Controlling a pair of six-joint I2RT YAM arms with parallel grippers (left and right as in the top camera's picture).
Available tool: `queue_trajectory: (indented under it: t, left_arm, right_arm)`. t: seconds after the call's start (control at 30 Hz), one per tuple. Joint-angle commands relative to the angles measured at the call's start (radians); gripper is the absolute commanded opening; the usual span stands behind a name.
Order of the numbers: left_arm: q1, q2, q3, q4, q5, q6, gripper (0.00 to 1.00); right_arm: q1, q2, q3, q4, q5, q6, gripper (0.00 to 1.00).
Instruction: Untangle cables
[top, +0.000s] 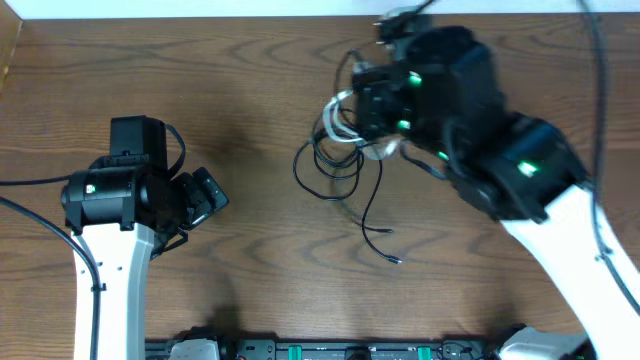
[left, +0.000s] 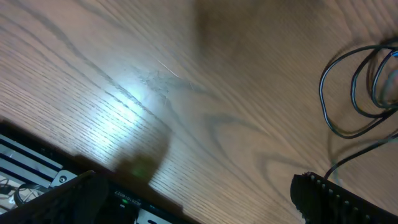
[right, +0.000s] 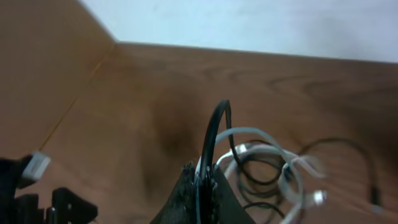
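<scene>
The cables (top: 340, 150) lie in a tangle of thin black and white cords on the wooden table, with black tails (top: 385, 245) trailing toward the front. My right gripper (top: 350, 112) hangs over the tangle's upper part. In the right wrist view this gripper (right: 205, 180) is shut on a black cable (right: 214, 127) that arcs up out of the fingers, and white loops (right: 273, 158) lie just beyond it. My left gripper (top: 207, 195) stands open well left of the tangle. Its fingers (left: 323, 196) hold nothing, and the cable loops (left: 357, 93) show at the right edge of its view.
The table's far edge and a white wall (top: 200, 8) run along the top. An equipment strip (top: 330, 350) lines the front edge. Thick black arm cables hang at the top right (top: 597, 60) and far left (top: 30, 183).
</scene>
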Motion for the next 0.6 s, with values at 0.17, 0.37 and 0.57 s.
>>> queue_trajectory:
  t: [0.17, 0.37, 0.57]
  left_arm:
    - [0.003, 0.0, -0.002, -0.003, -0.002, -0.008, 0.99]
    - [0.003, 0.0, -0.002, -0.003, -0.002, -0.008, 0.99]
    - [0.003, 0.0, -0.002, -0.003, -0.002, -0.008, 0.99]
  right_arm:
    - [-0.021, -0.119, 0.037, 0.16, 0.163, 0.046, 0.01]
    - [-0.02, -0.105, 0.019, -0.055, 0.367, 0.15, 0.01]
    - [-0.02, -0.002, 0.015, -0.199, 0.04, -0.201, 0.01]
